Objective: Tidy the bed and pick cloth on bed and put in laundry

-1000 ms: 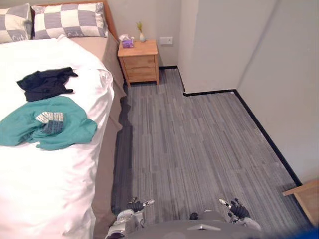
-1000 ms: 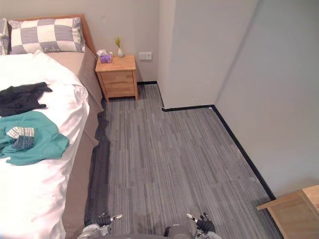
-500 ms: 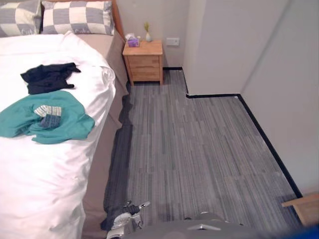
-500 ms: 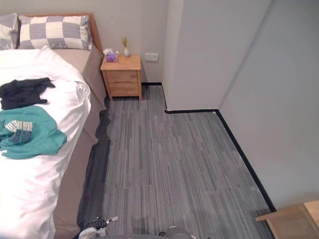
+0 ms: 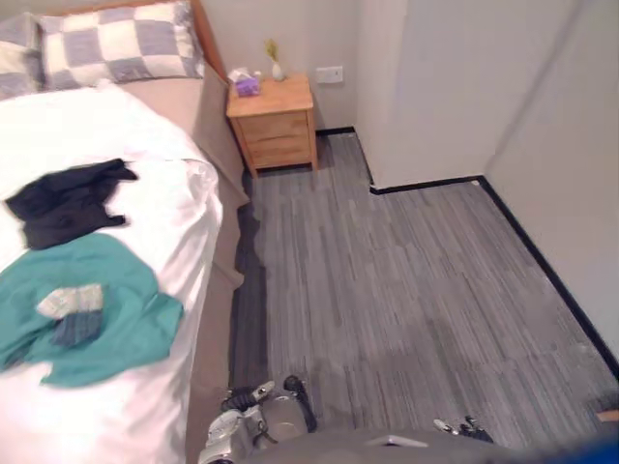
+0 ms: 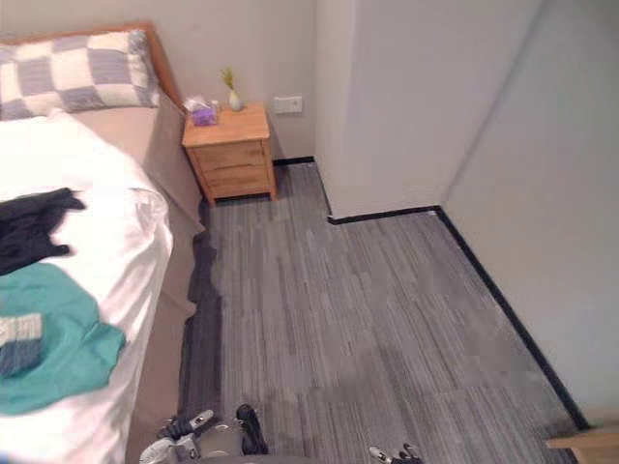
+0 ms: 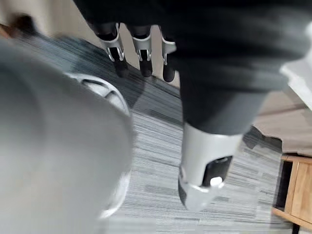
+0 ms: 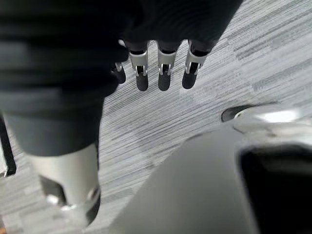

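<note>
- Both arms hang low at our sides over the grey floor (image 5: 406,261).
- The left hand (image 7: 141,48) has straight, relaxed fingers with the thumb apart, and it is empty.
- The right hand (image 8: 165,73) is the same: loose, spread and carrying nothing.
- The clothes lie on the bed (image 5: 126,126), off to our left, on the white duvet.
- The teal cloth (image 5: 116,319) is crumpled close to the bed's near edge.
- The black cloth (image 5: 63,198) sits just beyond it, toward the pillows (image 5: 116,43); we cannot tell whether the 2 touch.
- A small grey-and-blue folded piece (image 5: 70,311) rests on top of the teal one.
- We judge all of it soft, light and limp. It should drape and trail when lifted, with nothing fragile in it.
- The best hold looks like a bunched fold near the teal cloth's middle, so less of it hangs loose.
- The small piece may slide off as the teal rises, so we would take it separately.
- The duvet looks smooth and could drag along with a deep grab.
- A nightstand (image 5: 274,121) with a vase (image 5: 277,68) stands well apart from the clothes.
- Only the bed's edge lies between us and the teal cloth; the black one calls for a longer lean.
</note>
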